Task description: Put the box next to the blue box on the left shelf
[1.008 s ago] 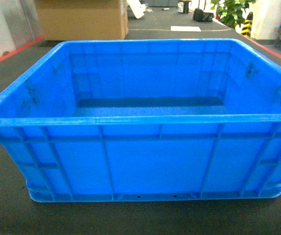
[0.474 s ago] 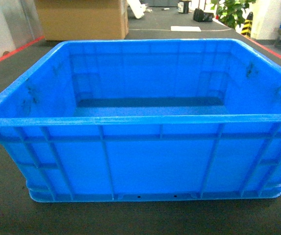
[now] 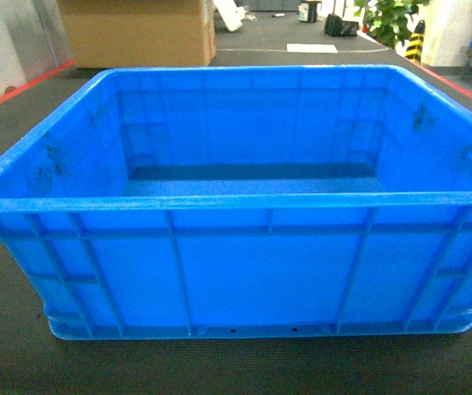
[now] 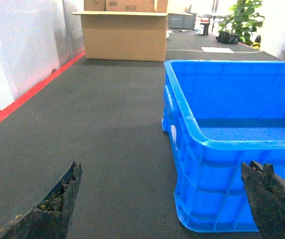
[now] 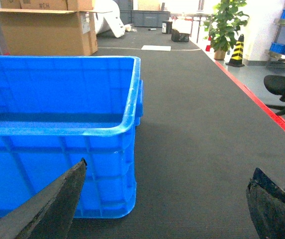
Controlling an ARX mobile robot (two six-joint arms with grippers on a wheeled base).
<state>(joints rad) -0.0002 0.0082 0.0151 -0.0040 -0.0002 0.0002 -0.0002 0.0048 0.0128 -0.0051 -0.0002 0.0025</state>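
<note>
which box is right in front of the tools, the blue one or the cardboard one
The blue box: it stands on the dark floor between both open tools. The cardboard box sits far behind it, by the wall.

A big cardboard box [image 3: 137, 31] stands on the dark ribbed mat [image 4: 107, 124]. A potted plant [image 5: 224, 25], a striped yellow-black cone [image 5: 237, 50] and an office chair [image 5: 284, 87] sit beyond.

box [image 3: 244, 271] sides cropped, pincer bases cropped
</note>
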